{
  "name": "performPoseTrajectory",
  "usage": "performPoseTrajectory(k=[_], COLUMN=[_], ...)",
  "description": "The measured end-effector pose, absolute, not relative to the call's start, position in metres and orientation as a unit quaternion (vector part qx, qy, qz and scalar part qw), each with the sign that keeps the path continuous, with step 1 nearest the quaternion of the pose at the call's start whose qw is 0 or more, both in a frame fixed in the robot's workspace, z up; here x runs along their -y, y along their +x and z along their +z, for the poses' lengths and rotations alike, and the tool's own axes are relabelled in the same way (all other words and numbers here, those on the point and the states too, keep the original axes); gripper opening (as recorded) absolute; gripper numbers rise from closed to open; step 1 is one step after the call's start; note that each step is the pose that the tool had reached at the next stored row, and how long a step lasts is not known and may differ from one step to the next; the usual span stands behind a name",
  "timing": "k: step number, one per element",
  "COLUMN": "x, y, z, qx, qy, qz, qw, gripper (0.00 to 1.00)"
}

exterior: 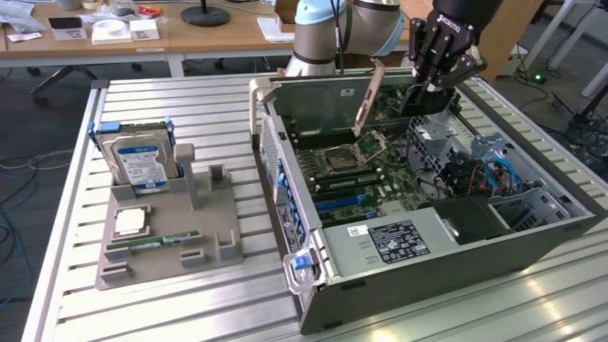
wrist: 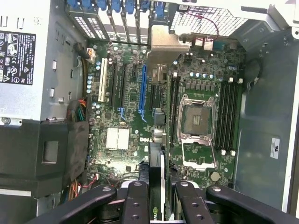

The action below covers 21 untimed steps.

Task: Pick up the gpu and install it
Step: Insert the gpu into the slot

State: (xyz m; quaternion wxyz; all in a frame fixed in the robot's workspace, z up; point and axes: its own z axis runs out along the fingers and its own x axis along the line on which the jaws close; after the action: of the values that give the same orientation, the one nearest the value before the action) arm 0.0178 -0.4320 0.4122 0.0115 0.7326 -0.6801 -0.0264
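Overhead, the gpu (exterior: 418, 103) is being held on edge by the gripper (exterior: 434, 85) above the far end of the open computer case (exterior: 428, 285), the black fingers (wrist: 135, 200) being kept narrowly closed on the card's top edge. From the wrist, the card is being seen edge-on over the motherboard (wrist: 117, 140), between the long blue slot (wrist: 142, 88) and the CPU socket (wrist: 196, 119). Its silvery bracket (exterior: 369, 96) is being angled toward the exterior view's left. Whether card and board are touching cannot be told. A hard drive (exterior: 141, 160) and a green memory stick (exterior: 152, 242) are being kept on a grey holder (exterior: 223, 235).
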Motion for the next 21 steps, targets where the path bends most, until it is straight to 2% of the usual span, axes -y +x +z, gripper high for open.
performPoseTrajectory(k=[21], x=[0.432], y=[0.009], z=[0.385], qx=[0.681], qy=[0.732], qz=[-0.017], qw=[0.003], gripper=[0.26])
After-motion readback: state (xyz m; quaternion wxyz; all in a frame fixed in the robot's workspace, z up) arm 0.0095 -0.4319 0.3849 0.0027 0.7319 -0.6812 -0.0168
